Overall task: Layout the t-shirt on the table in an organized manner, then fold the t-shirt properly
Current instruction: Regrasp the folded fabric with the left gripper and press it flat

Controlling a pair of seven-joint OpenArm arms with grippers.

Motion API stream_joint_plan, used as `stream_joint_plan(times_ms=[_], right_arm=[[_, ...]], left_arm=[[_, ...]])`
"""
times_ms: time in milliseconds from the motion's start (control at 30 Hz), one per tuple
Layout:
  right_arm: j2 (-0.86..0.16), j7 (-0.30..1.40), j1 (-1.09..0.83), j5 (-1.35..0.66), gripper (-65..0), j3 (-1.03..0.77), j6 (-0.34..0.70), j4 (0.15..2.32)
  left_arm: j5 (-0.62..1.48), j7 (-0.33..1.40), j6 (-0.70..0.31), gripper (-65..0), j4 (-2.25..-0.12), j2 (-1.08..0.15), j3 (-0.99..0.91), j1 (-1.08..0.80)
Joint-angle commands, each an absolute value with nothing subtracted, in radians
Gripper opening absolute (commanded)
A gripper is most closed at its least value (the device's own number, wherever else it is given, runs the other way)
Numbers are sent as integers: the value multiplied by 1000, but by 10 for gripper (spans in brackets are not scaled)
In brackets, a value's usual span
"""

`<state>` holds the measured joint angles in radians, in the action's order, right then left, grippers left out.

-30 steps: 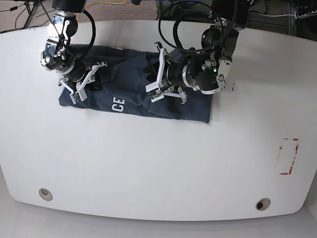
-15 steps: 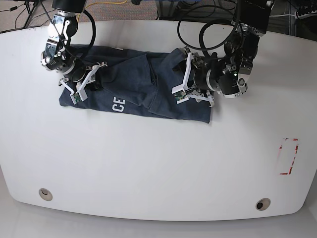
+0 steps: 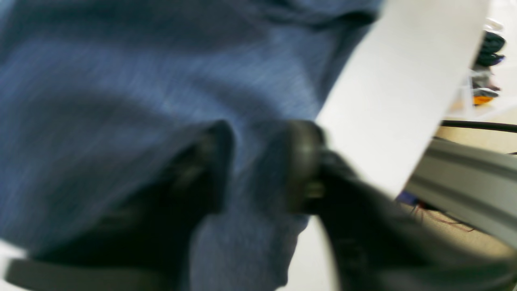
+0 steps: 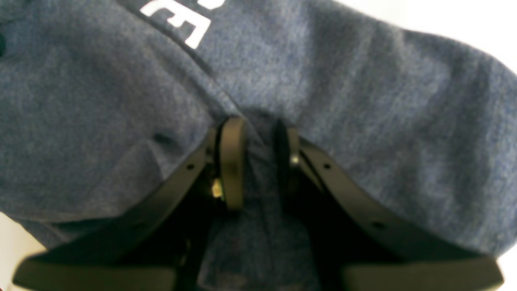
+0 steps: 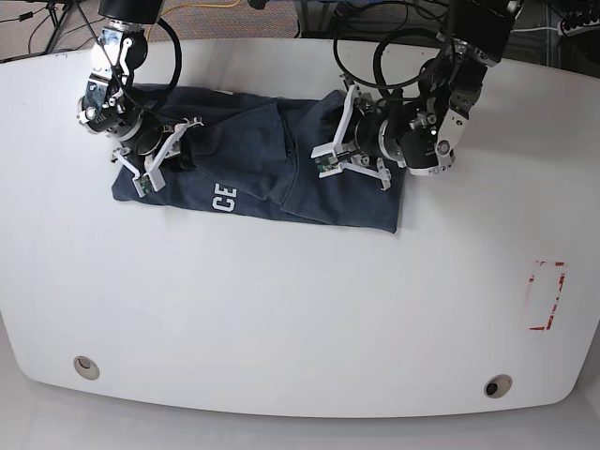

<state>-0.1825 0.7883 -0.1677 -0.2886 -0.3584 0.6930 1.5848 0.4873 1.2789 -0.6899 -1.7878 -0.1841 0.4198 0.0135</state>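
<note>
Two claws, both mine. My right claw (image 4: 258,161) has its two black rubbery pads (image 4: 232,161) part open above the t-shirt (image 4: 343,101), no fabric bunched between them, near the shirt's left end in the base view (image 5: 150,161). My left claw (image 3: 258,165) also has a gap between its two dark pads, part open above the fabric, though the wrist view is blurred; in the base view it is over the shirt's right part (image 5: 349,150). One t-shirt (image 5: 253,159): dark navy heathered knit, soft, wrinkled, lying as a rough long rectangle across the upper part of the desk (image 5: 281,319), folded over itself with a diagonal crease near the middle. White block letters (image 5: 223,200), "CE" readable, near its front edge. One desk: glossy white, rounded corners. Two small round metal grommets (image 5: 86,366) near the front edge, other one (image 5: 495,385). One red-outlined rectangle mark (image 5: 547,295) at the right side, well apart from the shirt.
</note>
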Motion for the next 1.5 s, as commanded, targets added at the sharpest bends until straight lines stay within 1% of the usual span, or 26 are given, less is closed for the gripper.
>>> stream_joint_plan(times_ms=[0,33,400,533,767,800,867,1000,1100,1167,1467], right_arm=[[-191,808,-166,-277,-525,-358,698,1592],[-191,808,-166,-277,-525,-358,698,1592],[-191,808,-170,-278,-525,-358,698,1592],[-191,808,-170,-278,-525,-358,698,1592],[-191,808,-171,-280,-525,-358,698,1595],[-191,808,-171,-280,-525,-358,698,1595],[-191,808,-171,-280,-525,-358,698,1595],[-191,808,-171,-280,-525,-358,698,1595],[-191,808,-171,-280,-525,-358,698,1595],[-191,808,-171,-280,-525,-358,698,1595],[-191,808,-171,-282,-525,-358,698,1595]], left_arm=[[495,1265,-690,-597,-1804,-185,415,27],[495,1265,-690,-614,-1804,-185,415,27],[495,1262,-690,-622,-1805,-185,409,16],[495,1262,-690,-647,-1807,-183,407,15],[498,1267,-690,-637,-1819,-185,410,15],[498,1268,-690,-628,-1822,-186,410,15],[498,1268,-690,-585,-1833,-189,409,15],[499,1271,-690,-469,-1839,-193,409,13],[499,1282,-690,-406,-1859,-197,412,10],[499,1291,-690,-381,-1877,-211,414,-5],[499,1297,-690,-304,-1899,-222,432,-15]])
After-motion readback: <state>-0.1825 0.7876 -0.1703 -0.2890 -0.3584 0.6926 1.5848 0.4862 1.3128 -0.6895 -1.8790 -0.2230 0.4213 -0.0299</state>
